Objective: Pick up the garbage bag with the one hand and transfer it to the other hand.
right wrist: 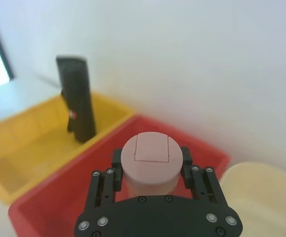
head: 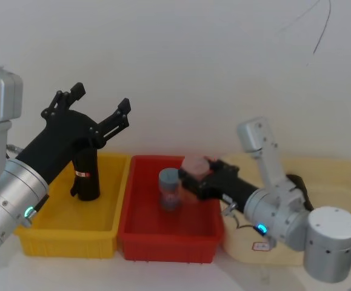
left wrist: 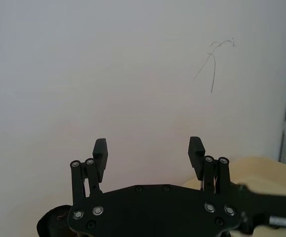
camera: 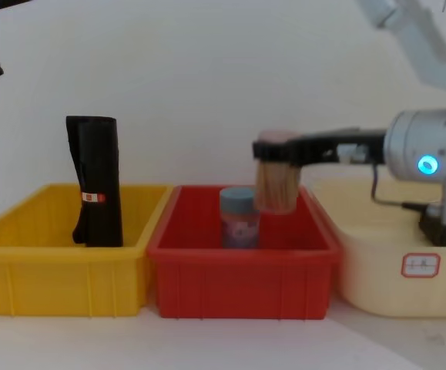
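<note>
The garbage bag [head: 85, 176], a black roll with a small red-and-white sticker, stands upright in the yellow bin [head: 66, 239]; it also shows as the tall black roll [camera: 98, 181] [right wrist: 78, 103]. My left gripper [head: 101, 100] hangs open in the air above that bin, well over the roll's top, its fingers spread wide [left wrist: 148, 148]. My right gripper [head: 193, 176] is shut on a pink-capped jar [right wrist: 151, 165], held above the red bin [camera: 238, 277] at its right side.
A blue-lidded jar [camera: 239, 217] stands in the red bin, just left of the held jar [camera: 276, 181]. A cream tub [camera: 369, 277] sits to the right of the red bin. A white wall runs close behind the bins.
</note>
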You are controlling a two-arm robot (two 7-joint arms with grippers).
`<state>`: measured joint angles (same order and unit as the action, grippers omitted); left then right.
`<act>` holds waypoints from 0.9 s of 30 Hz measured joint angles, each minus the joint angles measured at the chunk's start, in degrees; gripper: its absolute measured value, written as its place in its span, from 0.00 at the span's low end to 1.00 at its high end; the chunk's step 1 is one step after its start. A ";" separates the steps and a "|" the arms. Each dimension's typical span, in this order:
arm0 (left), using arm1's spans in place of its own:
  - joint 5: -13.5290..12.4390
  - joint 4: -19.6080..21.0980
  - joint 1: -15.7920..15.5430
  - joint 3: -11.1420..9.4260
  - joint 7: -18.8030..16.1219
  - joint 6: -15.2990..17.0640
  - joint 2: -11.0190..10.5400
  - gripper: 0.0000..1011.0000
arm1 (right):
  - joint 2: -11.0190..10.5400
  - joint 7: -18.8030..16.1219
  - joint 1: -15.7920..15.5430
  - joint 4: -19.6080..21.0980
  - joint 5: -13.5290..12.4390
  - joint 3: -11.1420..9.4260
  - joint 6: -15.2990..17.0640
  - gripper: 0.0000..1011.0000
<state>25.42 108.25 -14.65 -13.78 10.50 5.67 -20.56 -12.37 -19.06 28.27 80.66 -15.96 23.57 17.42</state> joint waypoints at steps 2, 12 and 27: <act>0.00 0.00 0.00 0.00 0.00 0.00 0.00 0.99 | -0.46 0.65 -0.46 1.74 -0.40 -1.18 -0.27 0.64; 0.00 0.00 0.00 0.00 0.00 0.00 0.00 0.99 | -2.19 3.87 -2.61 6.35 -1.28 -5.62 -0.66 0.64; 0.00 0.00 0.00 0.00 0.00 0.00 0.00 0.99 | -3.59 8.64 -7.03 6.46 -1.34 -10.51 1.23 0.64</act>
<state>25.42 108.25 -14.65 -13.77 10.50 5.67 -20.56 -15.96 -10.41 21.24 87.12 -17.29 13.06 18.65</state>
